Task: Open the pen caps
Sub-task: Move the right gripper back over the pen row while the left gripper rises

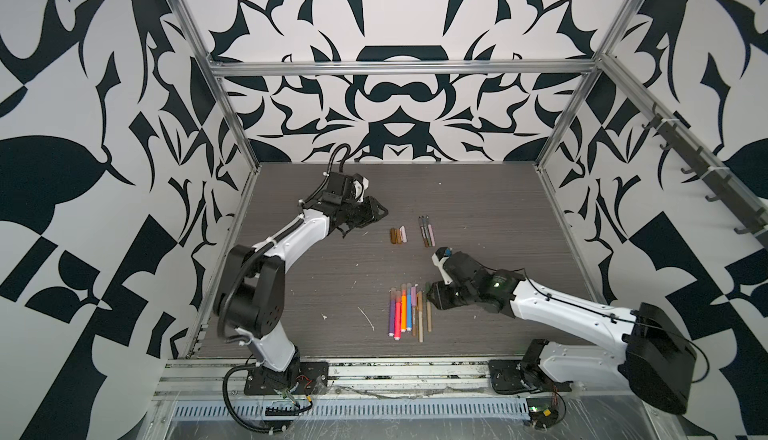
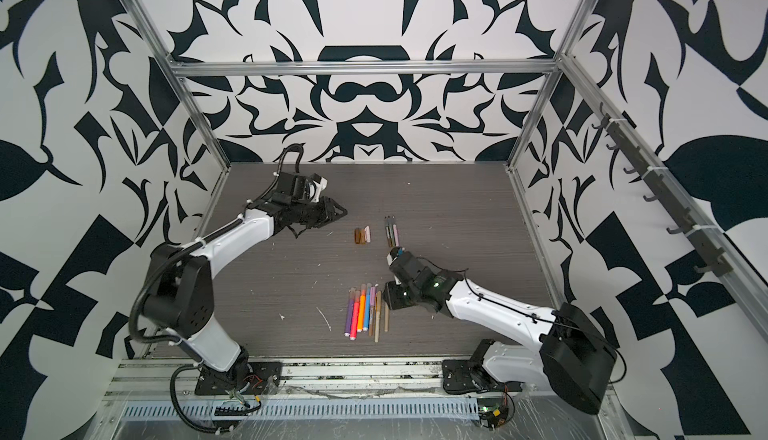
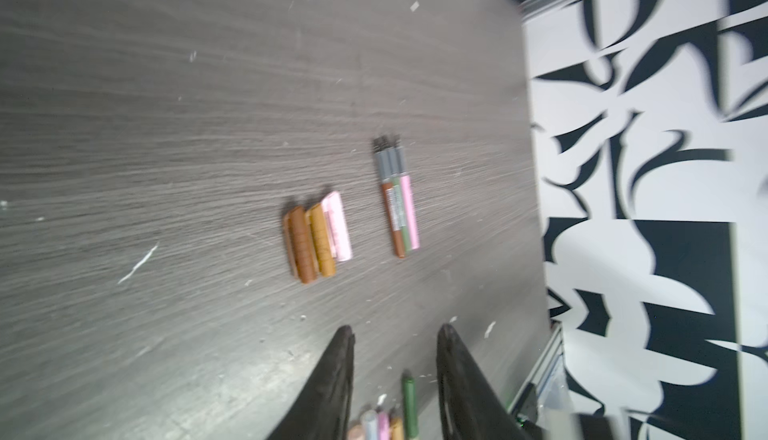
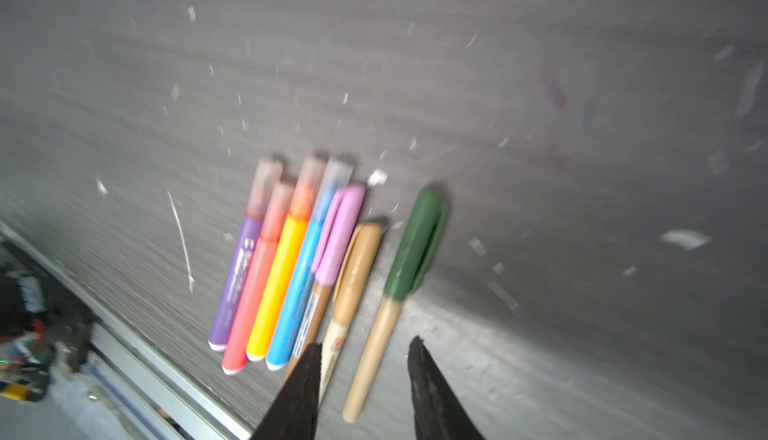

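Capped pens [image 1: 409,311]: I count seven in the near row.
Thick bright pens [image 4: 276,280]: four of those seven (purple, pink, orange, blue), each with a translucent cap.
Thin pens [image 4: 353,276]: three of the seven, capped lilac, tan and dark green.
Uncapped pens [image 1: 427,234]: three, brown, olive and pink.
Loose caps [image 1: 397,235]: I make out three, brown, ochre and pink; the left wrist view is too blurred for me to settle a fourth.
Pens in all: ten.
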You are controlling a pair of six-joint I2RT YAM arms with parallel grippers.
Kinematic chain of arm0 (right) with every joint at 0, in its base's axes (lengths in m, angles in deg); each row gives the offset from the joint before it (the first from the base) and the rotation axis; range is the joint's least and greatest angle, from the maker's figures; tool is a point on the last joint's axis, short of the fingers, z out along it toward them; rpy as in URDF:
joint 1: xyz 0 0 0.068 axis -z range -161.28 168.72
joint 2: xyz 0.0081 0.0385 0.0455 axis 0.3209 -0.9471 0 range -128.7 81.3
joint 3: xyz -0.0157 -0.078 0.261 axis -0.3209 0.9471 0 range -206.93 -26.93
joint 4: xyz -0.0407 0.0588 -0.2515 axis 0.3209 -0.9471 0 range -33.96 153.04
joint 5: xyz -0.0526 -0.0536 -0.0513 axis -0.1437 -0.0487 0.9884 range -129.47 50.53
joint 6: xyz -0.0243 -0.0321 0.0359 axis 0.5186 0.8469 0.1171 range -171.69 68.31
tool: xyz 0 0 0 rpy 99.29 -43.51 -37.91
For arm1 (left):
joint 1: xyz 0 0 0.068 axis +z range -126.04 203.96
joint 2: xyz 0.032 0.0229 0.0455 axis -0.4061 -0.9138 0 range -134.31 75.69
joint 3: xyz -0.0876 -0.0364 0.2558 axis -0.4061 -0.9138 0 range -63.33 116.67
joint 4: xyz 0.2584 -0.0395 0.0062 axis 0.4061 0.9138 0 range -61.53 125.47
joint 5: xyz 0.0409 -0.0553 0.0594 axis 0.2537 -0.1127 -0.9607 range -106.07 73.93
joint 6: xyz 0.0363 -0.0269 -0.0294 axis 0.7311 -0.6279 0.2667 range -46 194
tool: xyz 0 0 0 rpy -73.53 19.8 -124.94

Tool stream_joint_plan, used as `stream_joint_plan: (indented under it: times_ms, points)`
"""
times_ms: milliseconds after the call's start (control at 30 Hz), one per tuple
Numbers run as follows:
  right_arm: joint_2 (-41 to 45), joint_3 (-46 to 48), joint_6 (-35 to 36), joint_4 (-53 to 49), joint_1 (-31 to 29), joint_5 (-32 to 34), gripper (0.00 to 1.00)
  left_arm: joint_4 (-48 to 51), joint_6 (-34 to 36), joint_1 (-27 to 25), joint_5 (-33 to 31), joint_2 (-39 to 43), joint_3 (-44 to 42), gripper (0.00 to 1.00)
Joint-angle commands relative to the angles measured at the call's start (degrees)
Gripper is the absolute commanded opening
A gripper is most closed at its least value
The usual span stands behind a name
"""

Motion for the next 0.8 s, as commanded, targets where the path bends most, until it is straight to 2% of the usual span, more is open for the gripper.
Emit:
stream_joint_plan:
  times_ms: [0,33,133,400,567,633,667,700,767]
  points:
    - [-2.35,-2.86,-8.26,-6.48,-6.69,12.83,0.38,-10.48,-5.05,-1.08,-2.44,5.96,-7.82,0.37]
    - [-3.30,-3.54,-9.67,-7.87,-8.64,16.07,0.38,-13.17,-6.13,-1.74,-3.03,7.91,-10.11,0.37]
    - [-5.32,-4.21,-12.49,-9.87,-12.02,18.00,0.38,-16.62,-8.10,-3.19,-4.99,12.32,-14.23,0.37]
    - [-7.29,-2.57,-15.25,-8.36,-13.56,16.66,0.38,-18.19,-10.02,-3.81,-5.56,17.40,-18.30,0.41]
    - [-7.65,-1.86,-15.66,-5.93,-14.25,15.79,0.33,-18.62,-9.12,-3.83,-7.01,21.88,-19.42,0.46]
    - [-8.06,-2.20,-15.65,-5.17,-14.59,15.61,0.33,-18.88,-8.56,-3.81,-6.45,22.38,-19.30,0.55]
    - [-8.39,-2.44,-15.69,-4.98,-14.76,15.43,0.33,-19.04,-8.37,-3.80,-6.16,22.56,-19.43,0.65]
    - [-9.24,-2.85,-15.52,-4.81,-14.84,15.17,0.33,-18.89,-8.38,-3.88,-6.36,22.98,-19.67,0.98]
    - [-10.76,-3.73,-15.38,-4.80,-15.19,14.94,0.34,-19.70,-8.98,-3.80,-8.94,24.75,-21.35,0.99]
